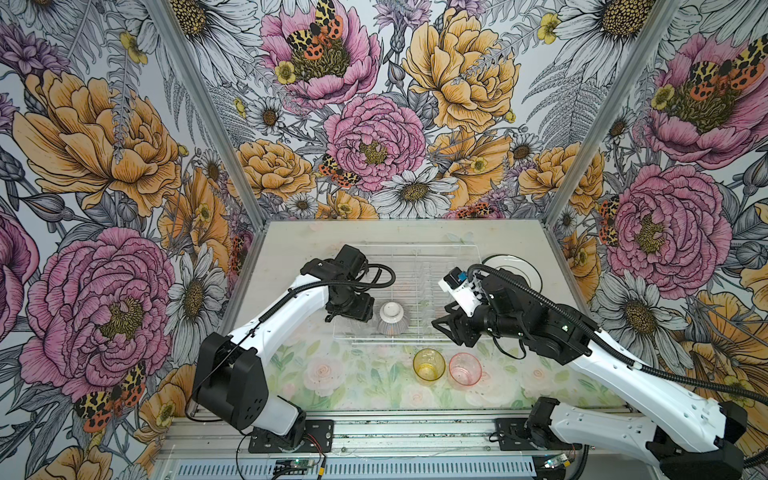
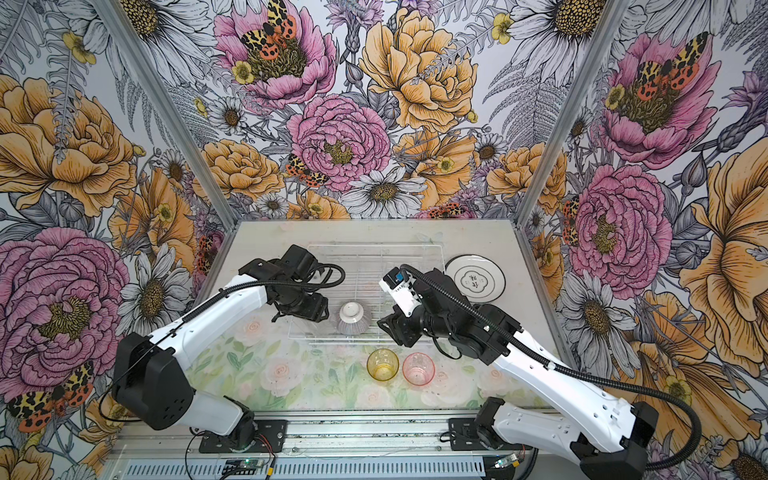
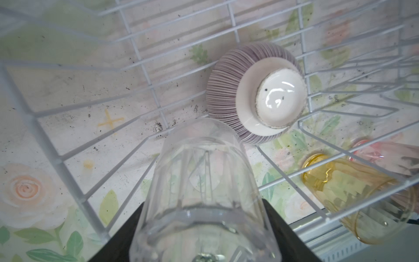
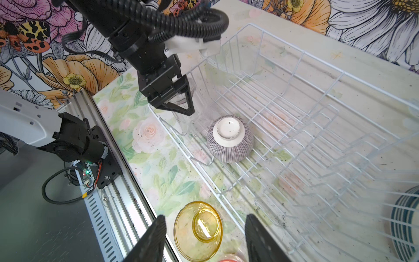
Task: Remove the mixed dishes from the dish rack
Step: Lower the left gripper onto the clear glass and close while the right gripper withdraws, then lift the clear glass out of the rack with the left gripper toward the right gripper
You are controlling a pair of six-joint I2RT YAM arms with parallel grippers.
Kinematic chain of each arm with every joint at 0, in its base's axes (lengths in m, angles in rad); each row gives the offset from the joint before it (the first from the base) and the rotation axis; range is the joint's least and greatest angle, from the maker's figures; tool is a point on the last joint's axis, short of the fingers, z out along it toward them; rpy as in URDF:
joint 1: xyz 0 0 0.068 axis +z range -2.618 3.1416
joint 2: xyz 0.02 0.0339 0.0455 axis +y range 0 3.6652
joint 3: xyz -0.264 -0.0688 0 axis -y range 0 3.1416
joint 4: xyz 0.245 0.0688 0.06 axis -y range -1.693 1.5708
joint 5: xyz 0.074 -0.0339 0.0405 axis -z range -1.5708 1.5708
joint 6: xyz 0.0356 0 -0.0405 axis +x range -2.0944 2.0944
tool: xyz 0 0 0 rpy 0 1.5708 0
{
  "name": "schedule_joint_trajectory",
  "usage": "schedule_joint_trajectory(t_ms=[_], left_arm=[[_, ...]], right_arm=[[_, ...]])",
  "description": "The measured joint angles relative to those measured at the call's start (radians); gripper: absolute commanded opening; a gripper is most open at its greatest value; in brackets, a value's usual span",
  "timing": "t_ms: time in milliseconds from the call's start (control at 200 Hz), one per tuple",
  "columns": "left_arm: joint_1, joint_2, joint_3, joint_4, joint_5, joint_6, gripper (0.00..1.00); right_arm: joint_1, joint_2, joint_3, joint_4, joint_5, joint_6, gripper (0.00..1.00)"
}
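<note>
The dish rack [image 1: 415,266] [image 3: 57,160] is a white wire basket at mid table. In its front left corner my left gripper [image 1: 351,319] [image 2: 300,316] is shut on a clear glass tumbler [image 3: 204,181], black fingers [image 3: 285,231] pressed against both of its sides. A ribbed grey-purple bowl [image 1: 392,318] [image 3: 256,93] [image 4: 230,138] stands upside down in the rack beside it. My right gripper [image 1: 440,326] [image 4: 205,217] is open and empty over the rack's front right edge, above an amber tumbler [image 1: 429,364] [image 4: 197,230].
A pink tumbler [image 1: 465,369] [image 2: 418,369] stands next to the amber one on the table in front of the rack. A stack of dark-rimmed plates [image 2: 476,278] [image 4: 405,224] lies right of the rack. Floral walls close in three sides.
</note>
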Motion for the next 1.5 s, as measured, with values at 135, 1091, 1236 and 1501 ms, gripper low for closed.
schedule_joint_trajectory(t_ms=[135,1091,1236,1501], left_arm=[[0.056,-0.054,0.013,0.000,0.072,0.011,0.53],[0.165,-0.201,-0.214,0.955,0.874,-0.451,0.54],[0.138,-0.184,-0.215,1.039,0.901,-0.498,0.54],[0.108,-0.155,-0.215,1.101,0.912,-0.533,0.54]], right_arm=[[-0.027,0.007,-0.016,0.045,-0.073,0.015,0.58],[-0.280,0.050,-0.299,0.779,-0.605,0.372,0.50],[-0.297,0.089,-0.299,0.864,-0.627,0.401,0.50],[-0.322,0.125,-0.299,0.980,-0.650,0.441,0.49]])
